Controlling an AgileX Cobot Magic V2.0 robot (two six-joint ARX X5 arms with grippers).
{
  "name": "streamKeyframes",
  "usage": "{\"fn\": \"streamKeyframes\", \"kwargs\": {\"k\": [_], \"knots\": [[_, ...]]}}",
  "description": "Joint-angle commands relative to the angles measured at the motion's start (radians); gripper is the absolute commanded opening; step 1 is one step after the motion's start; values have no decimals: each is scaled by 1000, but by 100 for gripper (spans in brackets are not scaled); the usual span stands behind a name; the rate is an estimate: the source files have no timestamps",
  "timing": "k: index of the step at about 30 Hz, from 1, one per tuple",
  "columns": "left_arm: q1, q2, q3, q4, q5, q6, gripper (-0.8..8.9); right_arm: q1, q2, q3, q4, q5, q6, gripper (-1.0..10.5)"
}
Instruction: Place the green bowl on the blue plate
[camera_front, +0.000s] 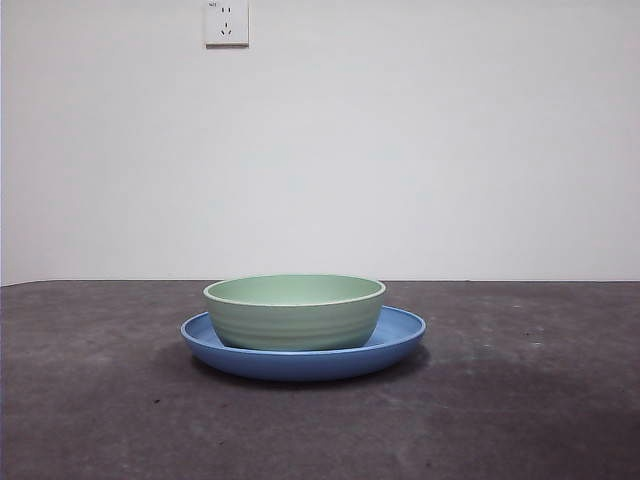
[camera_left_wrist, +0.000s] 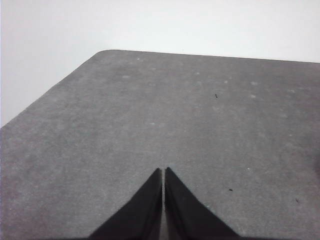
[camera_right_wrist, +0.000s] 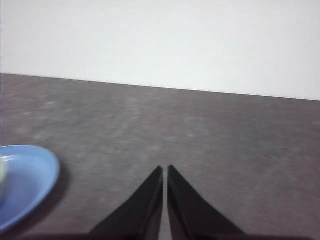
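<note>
In the front view the pale green bowl (camera_front: 295, 312) sits upright inside the blue plate (camera_front: 402, 335) at the table's middle, its base resting on the plate's floor. No arm shows in that view. My left gripper (camera_left_wrist: 163, 171) is shut over bare table, with neither dish in its view. The right gripper (camera_right_wrist: 165, 168) is shut too, hovering above the table beside the blue plate (camera_right_wrist: 27, 180), whose rim shows at the picture's edge; a sliver of the green bowl (camera_right_wrist: 2, 172) peeks in there.
The dark grey table (camera_front: 520, 400) stretches around the plate on all sides. A white wall with a power socket (camera_front: 227, 22) stands behind it. The table's rounded corner (camera_left_wrist: 102, 52) shows in the left wrist view.
</note>
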Motion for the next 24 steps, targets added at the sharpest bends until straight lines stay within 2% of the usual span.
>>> {"fn": "streamKeyframes", "kwargs": {"k": [1, 5, 17, 24], "knots": [[2, -2, -21, -7, -2, -1, 8, -3, -41, -45, 19, 59, 11, 8], [2, -2, -21, -7, -2, -1, 8, -3, -90, -104, 20, 103, 11, 8], [2, -2, -21, -7, -2, -1, 8, -11, -104, -159, -63, 121, 26, 8], [2, -2, -21, -7, -3, -1, 8, -13, -104, -158, -40, 120, 33, 8]]}}
